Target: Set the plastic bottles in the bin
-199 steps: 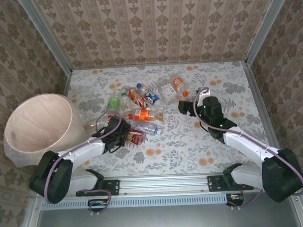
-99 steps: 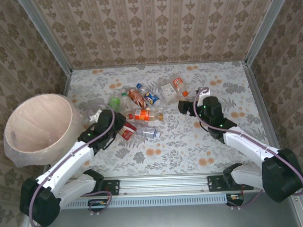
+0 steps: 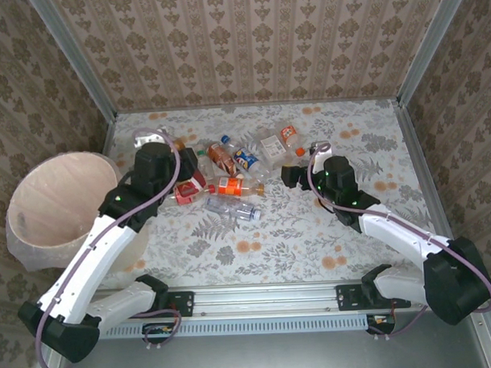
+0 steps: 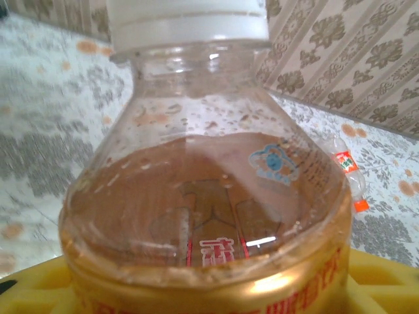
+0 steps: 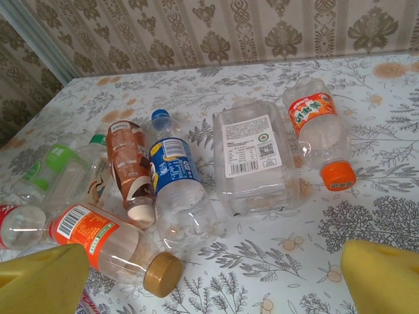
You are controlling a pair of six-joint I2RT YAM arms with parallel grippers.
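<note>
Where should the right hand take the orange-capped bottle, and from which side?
Probably across its neck end just behind the cap, from above: the orange-capped bottle lies flat, cap toward the open right hand, and it narrows there, away from the flattened bottle beside it.

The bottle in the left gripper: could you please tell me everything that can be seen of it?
The bottle is clear plastic with a white screw cap and a gold label with red print round its body. Droplets cling inside its shoulder, where a small blue mark shows. It looks uncrushed. Seen from the left wrist, its cap points up the picture, and the yellow pads of the left gripper grip it at the label. It does not touch the table.
</note>
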